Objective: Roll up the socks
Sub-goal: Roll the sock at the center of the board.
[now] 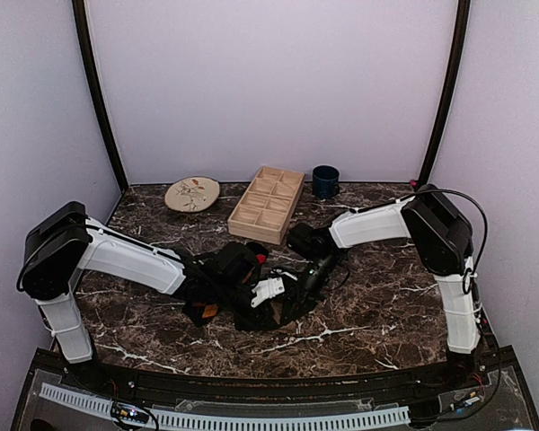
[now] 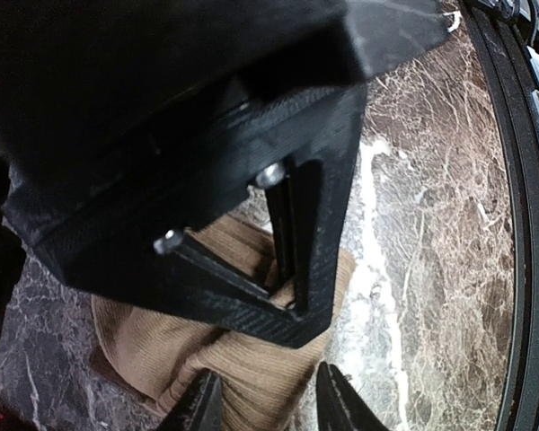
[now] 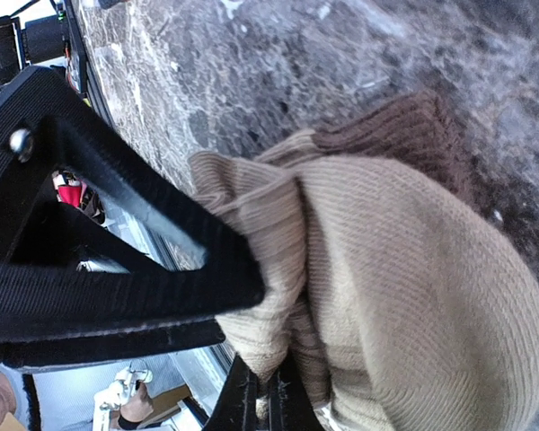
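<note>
Sock point(image 3: 413, 296), tan, in right hand point(image 3: 262, 406)

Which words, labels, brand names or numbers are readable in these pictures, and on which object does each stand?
None can be read.
The round plate carries a painted motif, not letters.
The wooden tray, the blue mug and the tan sock show no writing.

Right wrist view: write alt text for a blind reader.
A bunched tan ribbed fabric sock with a dark brown end fills the frame, one fold pinched in the shut black right gripper. It lies on a dark marbled stone table.
</note>
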`<state>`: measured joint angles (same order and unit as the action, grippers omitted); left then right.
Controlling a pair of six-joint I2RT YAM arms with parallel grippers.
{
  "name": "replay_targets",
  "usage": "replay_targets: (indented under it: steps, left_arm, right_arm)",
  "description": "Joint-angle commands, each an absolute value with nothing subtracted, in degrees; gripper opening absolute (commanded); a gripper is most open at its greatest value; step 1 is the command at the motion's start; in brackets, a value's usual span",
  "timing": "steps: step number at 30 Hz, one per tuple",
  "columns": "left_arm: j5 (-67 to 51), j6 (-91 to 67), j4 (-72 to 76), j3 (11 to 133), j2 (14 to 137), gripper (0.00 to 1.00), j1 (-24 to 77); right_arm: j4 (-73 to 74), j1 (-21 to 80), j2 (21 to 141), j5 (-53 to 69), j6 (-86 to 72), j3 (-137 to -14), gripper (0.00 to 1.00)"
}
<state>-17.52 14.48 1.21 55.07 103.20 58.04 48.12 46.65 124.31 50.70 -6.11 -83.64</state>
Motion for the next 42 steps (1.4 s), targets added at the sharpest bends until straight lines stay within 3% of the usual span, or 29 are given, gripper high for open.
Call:
replay_targets:
  steps: [1, 5, 12, 20, 26, 32, 35, 42]
  left_arm:
    - [-19.54, 16.26, -1.25, 56.92, 104.16, 0.38, 58.49]
    - [-18.98, 16.74, -1.80, 56.67, 104.32, 0.38, 58.62]
    - [-14.86, 18.30, -0.34, 54.91, 102.03, 0.46, 58.71]
    - [-14.51, 19.81, -1.12, 56.51, 103.73, 0.46, 58.71]
    - [-16.41, 20.85, -3.20, 57.50, 105.35, 0.38, 58.71]
    - [-18.18, 20.64, -4.70, 57.81, 106.26, 0.20, 58.71]
    - [-18.61, 20.22, -5.22, 57.88, 106.78, 0.18, 58.71]
    - [-20.12, 19.66, -8.18, 59.56, 108.51, 0.08, 58.71]
  right_arm:
    - [48.59, 47.09, 125.78, 51.87, -5.81, -84.36, 0.00]
    - [48.73, 47.03, 125.83, 51.86, -5.65, -84.47, 0.00]
    - [49.08, 47.10, 126.00, 50.98, -5.46, -84.52, 0.00]
    - [49.66, 47.77, 127.41, 50.89, -5.11, -85.69, 0.00]
    - [49.90, 47.90, 127.86, 50.91, -5.11, -86.34, 0.00]
    - [49.84, 47.90, 127.66, 51.15, -5.20, -86.61, 0.01]
    - [49.83, 47.90, 127.53, 51.28, -5.29, -86.83, 0.04]
    - [49.50, 47.71, 126.94, 50.22, -5.50, -86.67, 0.19]
